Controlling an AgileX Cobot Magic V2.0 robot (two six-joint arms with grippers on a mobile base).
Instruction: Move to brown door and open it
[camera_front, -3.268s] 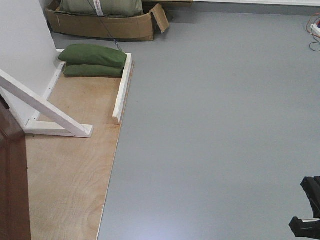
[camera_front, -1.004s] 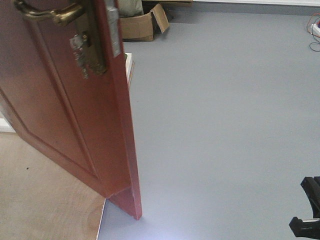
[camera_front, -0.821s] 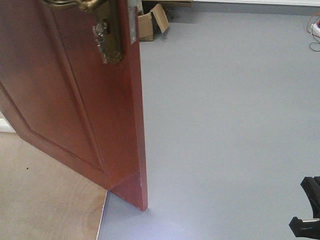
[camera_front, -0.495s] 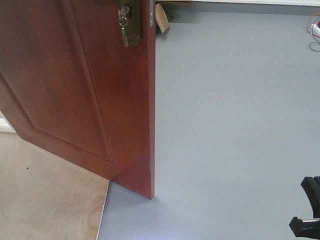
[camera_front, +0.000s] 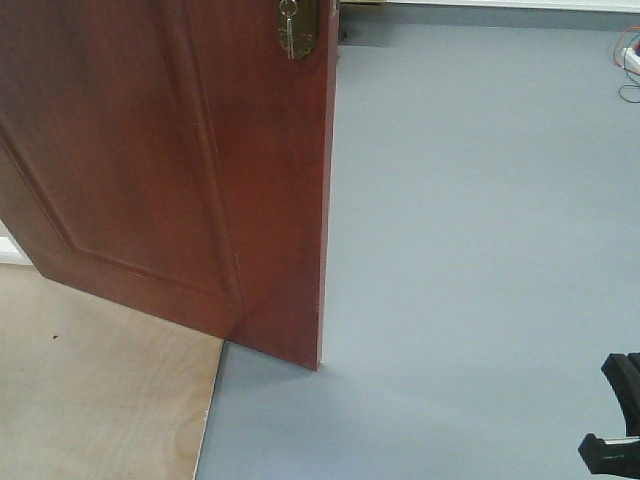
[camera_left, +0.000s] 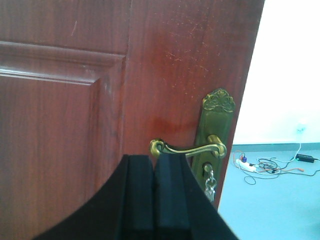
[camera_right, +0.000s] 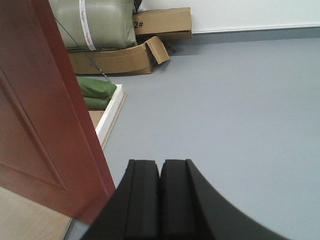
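The brown door (camera_front: 170, 170) fills the left half of the front view, its free edge standing on the grey floor. Its brass lock plate with keys (camera_front: 297, 25) shows at the top. In the left wrist view the door (camera_left: 65, 100) is close, with the brass lever handle (camera_left: 187, 148) and hanging keys (camera_left: 209, 182). My left gripper (camera_left: 152, 159) is shut and empty, its tips just under the handle's curled end. My right gripper (camera_right: 160, 162) is shut and empty above the floor, to the right of the door's edge (camera_right: 75, 100).
Plywood flooring (camera_front: 100, 400) lies under the door. Cardboard boxes (camera_right: 120, 57), a large sack (camera_right: 95, 22), green sandbags (camera_right: 97, 87) and a white wooden frame (camera_right: 111, 112) stand behind it. A power strip with cables (camera_left: 250, 165) lies on the floor.
The door's free edge has swung steadily to the right across the front view, covering the sandbags and boxes. Its handle has passed out of the top of the frame.
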